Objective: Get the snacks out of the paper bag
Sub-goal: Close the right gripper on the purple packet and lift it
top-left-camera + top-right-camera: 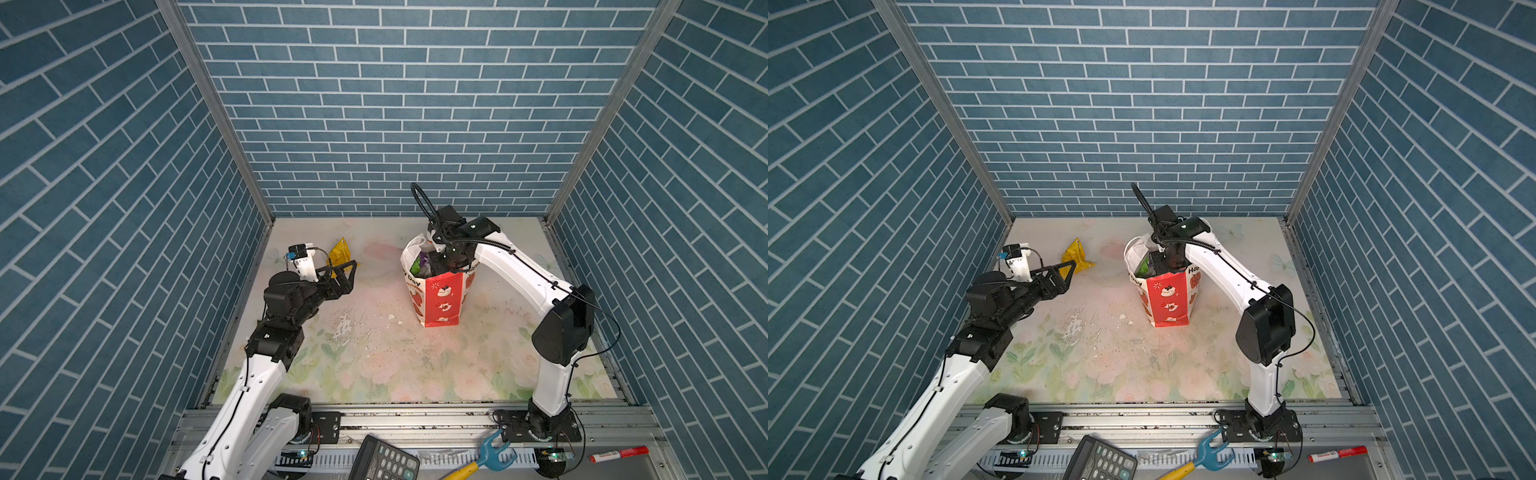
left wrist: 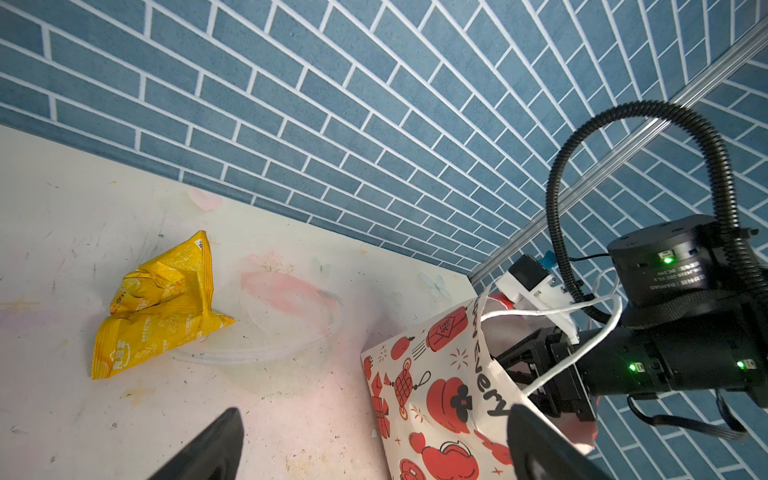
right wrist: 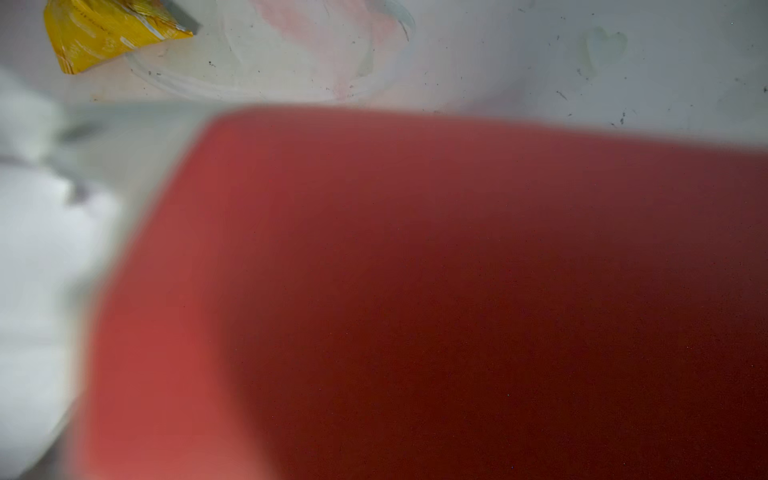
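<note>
The paper bag [image 1: 442, 299] [image 1: 1169, 299] stands upright right of centre, white with red panels and cartoon prints [image 2: 436, 390]. My right gripper [image 1: 446, 257] reaches down into its open mouth. Its fingers are hidden inside, and the right wrist view is filled by a blurred red panel [image 3: 415, 291]. Green [image 1: 415, 267] and purple [image 1: 424, 259] snacks show in the opening. A yellow packet [image 1: 340, 251] [image 2: 162, 307] [image 3: 108, 33] lies crumpled on the mat at the back left. My left gripper [image 1: 353, 274] [image 2: 374, 449] hovers open and empty between that packet and the bag.
Blue brick walls close the back and both sides. A faint pink patch shows on the mat between packet and bag. On the front rail lie a calculator [image 1: 382, 459], a blue-and-yellow tool [image 1: 490, 453] and a red marker [image 1: 619, 454].
</note>
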`<state>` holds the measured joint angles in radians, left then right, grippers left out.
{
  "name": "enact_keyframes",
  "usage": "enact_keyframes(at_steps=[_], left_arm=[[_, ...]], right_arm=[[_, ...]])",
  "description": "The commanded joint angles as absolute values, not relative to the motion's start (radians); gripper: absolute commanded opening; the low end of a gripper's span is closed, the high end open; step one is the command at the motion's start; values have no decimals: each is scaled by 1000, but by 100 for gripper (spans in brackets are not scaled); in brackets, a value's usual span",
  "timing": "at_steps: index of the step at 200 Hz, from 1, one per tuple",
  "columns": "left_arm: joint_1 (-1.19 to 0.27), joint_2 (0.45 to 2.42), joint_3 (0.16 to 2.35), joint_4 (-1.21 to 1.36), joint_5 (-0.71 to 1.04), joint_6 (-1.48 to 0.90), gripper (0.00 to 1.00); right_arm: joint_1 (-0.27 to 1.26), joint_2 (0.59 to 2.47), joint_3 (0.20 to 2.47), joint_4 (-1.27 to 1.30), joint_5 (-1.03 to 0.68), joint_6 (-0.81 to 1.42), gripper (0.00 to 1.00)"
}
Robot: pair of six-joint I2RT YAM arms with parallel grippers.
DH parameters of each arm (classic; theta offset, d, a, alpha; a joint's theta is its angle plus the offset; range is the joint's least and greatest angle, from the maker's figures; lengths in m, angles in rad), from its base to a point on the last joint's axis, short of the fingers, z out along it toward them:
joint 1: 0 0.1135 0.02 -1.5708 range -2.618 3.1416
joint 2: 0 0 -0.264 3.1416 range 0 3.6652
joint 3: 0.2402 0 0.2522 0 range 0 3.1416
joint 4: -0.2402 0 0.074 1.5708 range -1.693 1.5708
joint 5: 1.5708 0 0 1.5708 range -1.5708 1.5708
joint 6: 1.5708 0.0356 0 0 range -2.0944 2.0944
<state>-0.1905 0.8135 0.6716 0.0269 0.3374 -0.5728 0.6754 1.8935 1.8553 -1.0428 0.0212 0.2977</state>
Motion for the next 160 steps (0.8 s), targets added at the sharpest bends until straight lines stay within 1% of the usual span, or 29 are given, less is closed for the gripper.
enact_keyframes(at_steps=[1, 30, 69, 160], left_arm=[[-195, 808, 660, 28, 342, -575, 100], [-196, 805, 658, 27, 342, -576, 99], [-196, 805, 658, 27, 343, -580, 99], [-196, 810, 652, 33, 342, -584, 100]], right_arm=[[683, 1845, 1804, -1015, 37, 310, 1], [683, 1778, 1774, -958, 43, 323, 0], [683, 1718, 1799, -936, 34, 336, 0], [682, 1670, 1892, -937, 20, 324, 0]])
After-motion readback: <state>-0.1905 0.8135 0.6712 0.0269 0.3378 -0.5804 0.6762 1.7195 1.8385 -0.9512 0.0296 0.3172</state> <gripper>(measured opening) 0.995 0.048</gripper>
